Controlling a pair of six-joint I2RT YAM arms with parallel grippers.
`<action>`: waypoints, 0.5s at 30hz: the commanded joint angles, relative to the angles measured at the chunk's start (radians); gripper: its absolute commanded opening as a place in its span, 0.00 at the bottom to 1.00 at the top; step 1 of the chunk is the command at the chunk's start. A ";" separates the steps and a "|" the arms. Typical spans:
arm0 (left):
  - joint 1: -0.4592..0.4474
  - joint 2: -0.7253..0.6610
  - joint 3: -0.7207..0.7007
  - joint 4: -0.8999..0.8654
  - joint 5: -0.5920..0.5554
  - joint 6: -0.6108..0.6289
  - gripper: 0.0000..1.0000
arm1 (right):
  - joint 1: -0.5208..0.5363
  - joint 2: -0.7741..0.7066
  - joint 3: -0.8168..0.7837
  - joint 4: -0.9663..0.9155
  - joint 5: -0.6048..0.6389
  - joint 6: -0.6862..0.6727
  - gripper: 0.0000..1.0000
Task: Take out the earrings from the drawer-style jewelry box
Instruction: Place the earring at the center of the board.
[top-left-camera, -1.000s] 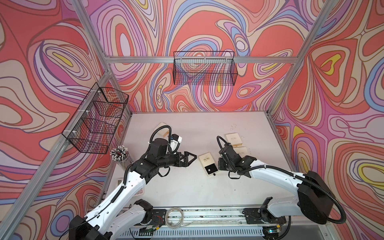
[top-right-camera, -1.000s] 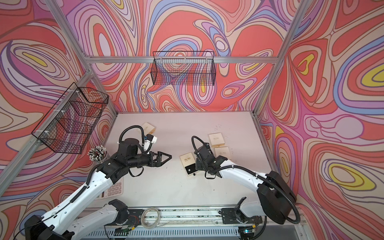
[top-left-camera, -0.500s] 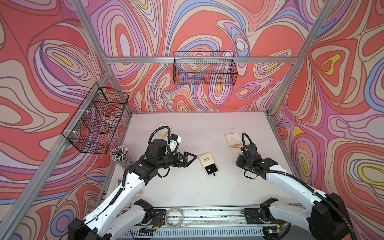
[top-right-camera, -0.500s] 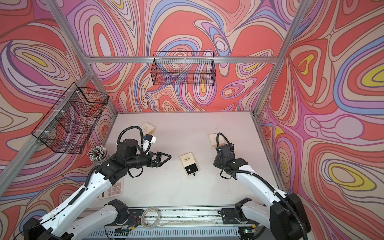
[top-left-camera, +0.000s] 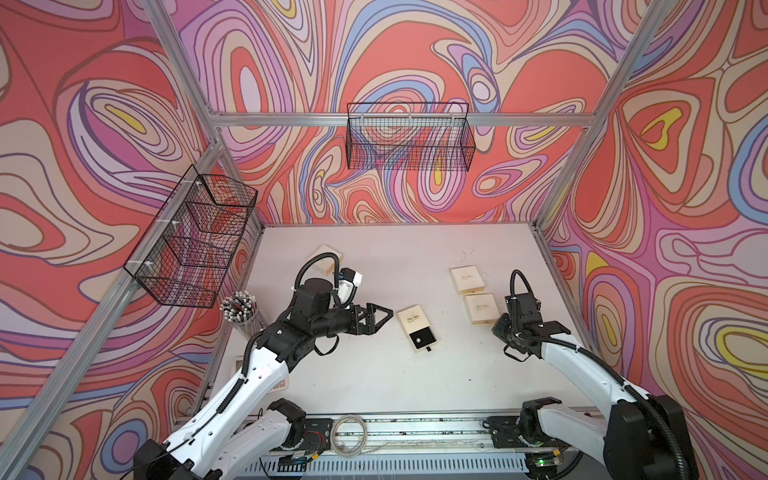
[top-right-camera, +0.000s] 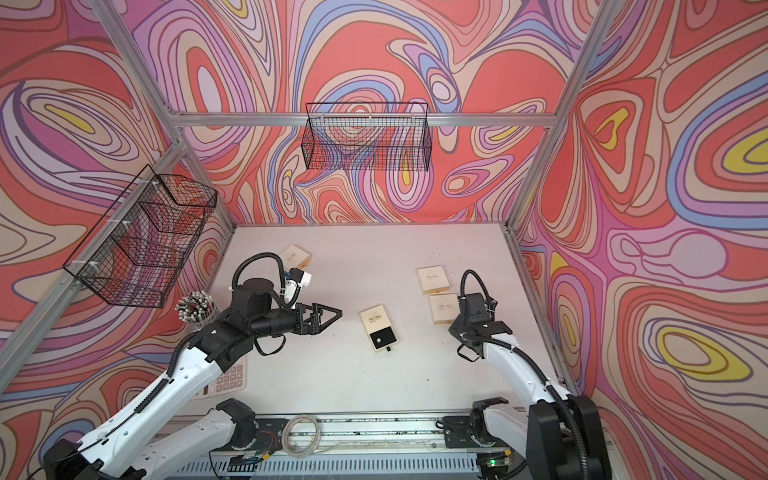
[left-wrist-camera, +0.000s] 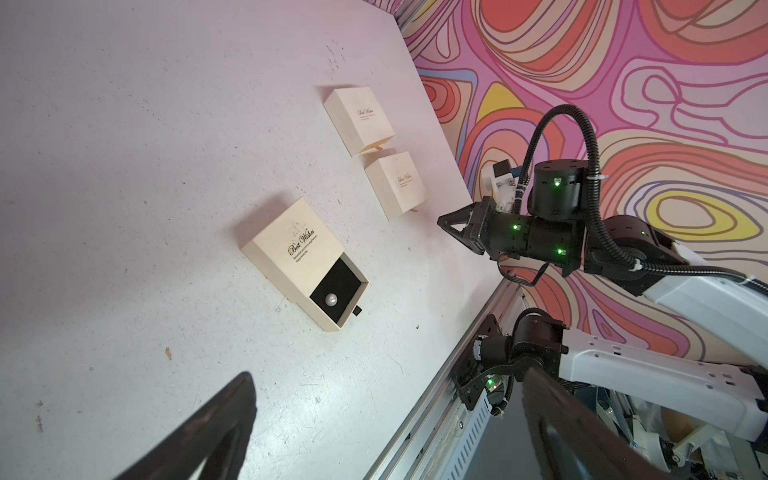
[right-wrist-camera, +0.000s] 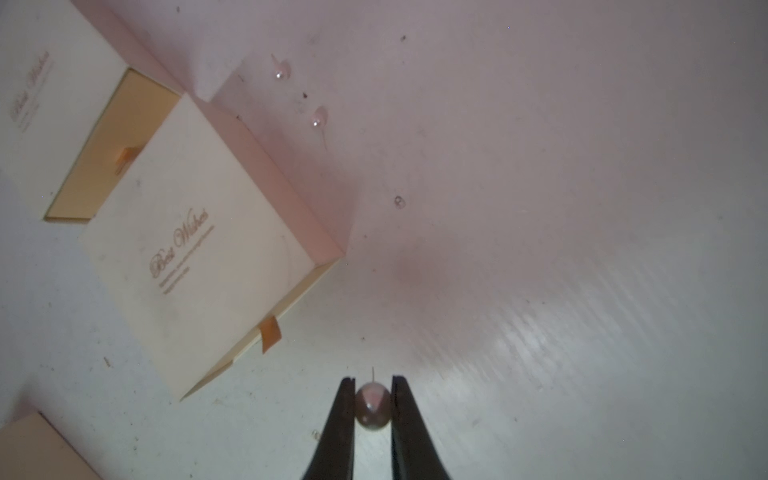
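Observation:
The drawer-style jewelry box (top-left-camera: 411, 321) (top-right-camera: 374, 320) lies mid-table with its black-lined drawer (left-wrist-camera: 336, 291) slid out. One pearl earring (left-wrist-camera: 331, 299) sits in the drawer. My right gripper (right-wrist-camera: 372, 380) is shut on a second pearl earring (right-wrist-camera: 372, 405), just above the table and right of the closed cream boxes. Two more earrings (right-wrist-camera: 282, 71) (right-wrist-camera: 319, 116) lie loose on the table beyond it. My left gripper (top-left-camera: 384, 316) (top-right-camera: 334, 313) (left-wrist-camera: 386, 399) hovers open and empty, just left of the open box.
Two closed cream boxes (top-left-camera: 467, 280) (top-left-camera: 482, 309) lie at the right, and a third one (top-left-camera: 328, 257) at the back left. A cup of pens (top-left-camera: 241, 307) and a calculator (top-right-camera: 226, 380) stand at the left edge. Wire baskets (top-left-camera: 409, 137) (top-left-camera: 195, 237) hang on the walls.
My right arm has swung from the open drawer to the right, past the closed boxes, staying shut. The left arm has hardly moved.

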 joint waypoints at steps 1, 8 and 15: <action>0.005 -0.016 -0.011 0.019 0.015 -0.004 1.00 | -0.040 0.021 -0.018 0.028 -0.008 0.012 0.06; 0.006 -0.015 -0.011 0.020 0.015 -0.004 1.00 | -0.093 0.038 -0.014 0.029 0.023 -0.001 0.06; 0.005 -0.015 -0.011 0.020 0.012 -0.004 1.00 | -0.109 0.079 -0.026 0.050 0.035 -0.003 0.07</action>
